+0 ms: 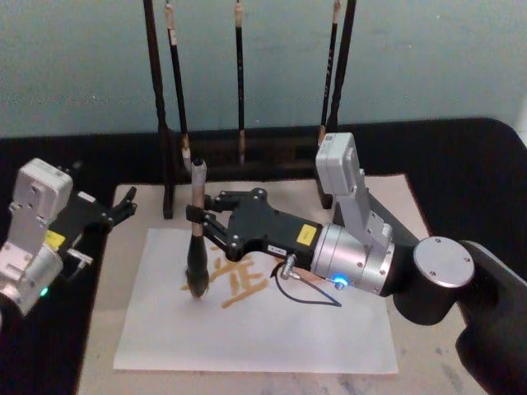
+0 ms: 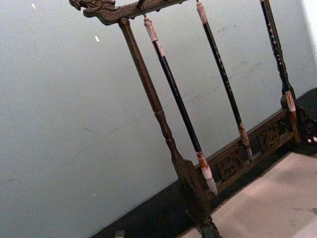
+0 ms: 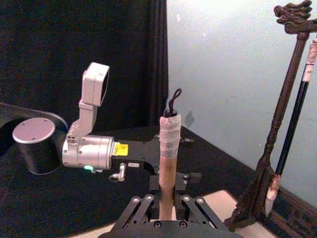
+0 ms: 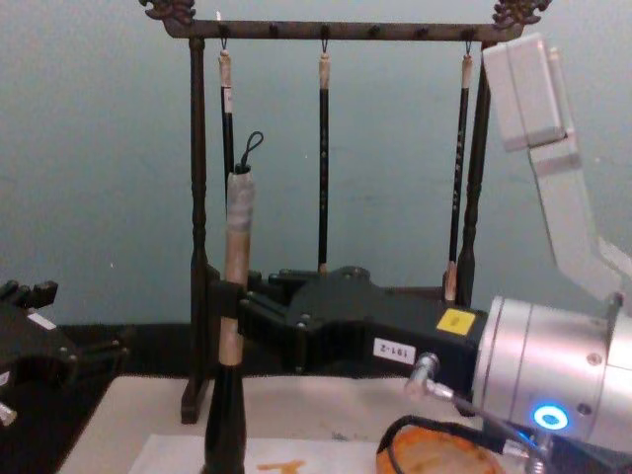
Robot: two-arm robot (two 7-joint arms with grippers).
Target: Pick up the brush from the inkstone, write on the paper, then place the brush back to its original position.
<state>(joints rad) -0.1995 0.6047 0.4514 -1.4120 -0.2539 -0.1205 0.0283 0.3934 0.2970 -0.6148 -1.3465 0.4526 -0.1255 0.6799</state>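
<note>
You've got a thick calligraphy brush (image 1: 198,247) with a tan upper shaft, pale grey tape near the top, a black lower shaft and grey-brown bristles. The white paper sheet (image 1: 329,337) has orange strokes (image 1: 240,284), the same orange as the small round dish (image 4: 444,456). The right gripper (image 1: 198,216) is black with a yellow sticker. The mat (image 1: 394,202) is beige, the tablecloth (image 1: 469,164) black and the wall (image 1: 412,58) pale blue-green. Three thin hanging brushes (image 1: 241,90) are black with pale ends, on a dark brown wooden rack (image 4: 197,247).

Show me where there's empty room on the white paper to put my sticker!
The front strip of the paper, between the orange writing and the near edge, is bare. So is its left side, beside the brush. The middle is crowded: the right gripper holds the brush upright there. The left gripper sits by the left edge of the mat.
</note>
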